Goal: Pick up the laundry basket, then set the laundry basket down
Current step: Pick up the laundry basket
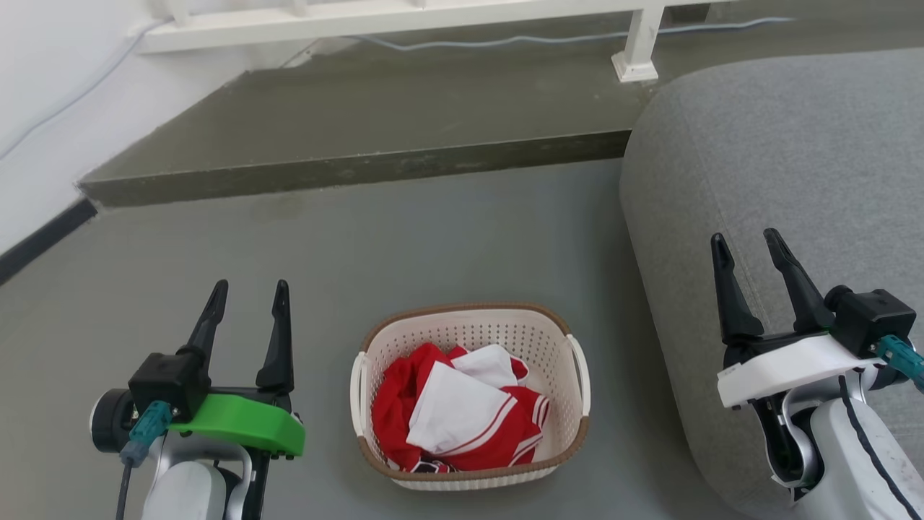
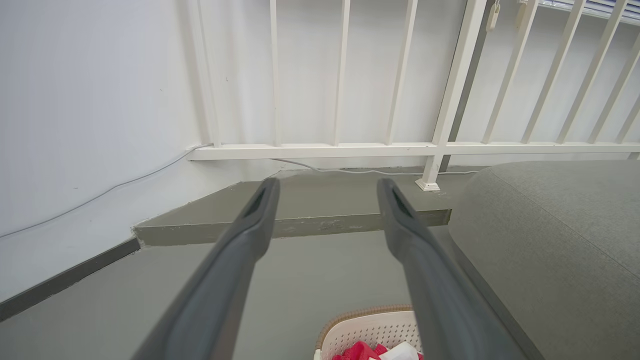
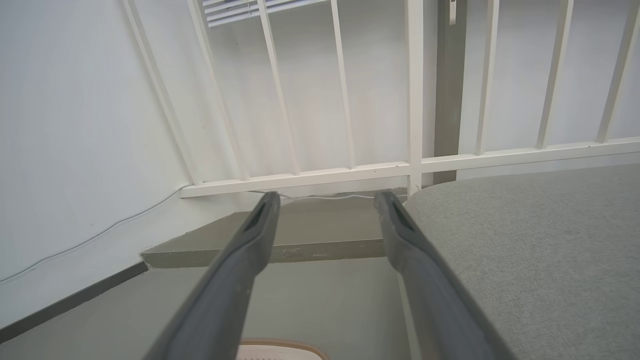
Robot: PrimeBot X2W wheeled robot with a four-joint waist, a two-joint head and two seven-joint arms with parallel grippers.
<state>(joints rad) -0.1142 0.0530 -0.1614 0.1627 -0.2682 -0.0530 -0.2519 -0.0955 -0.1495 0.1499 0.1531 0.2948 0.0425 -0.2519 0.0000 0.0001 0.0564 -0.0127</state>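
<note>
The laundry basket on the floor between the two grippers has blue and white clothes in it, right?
No. The head view shows the clothes in the laundry basket are red and white, not blue. It does sit on the floor between the left gripper and the right gripper.

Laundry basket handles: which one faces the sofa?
The right handle, on the side toward the grey sofa; the left handle faces bare floor.
</note>
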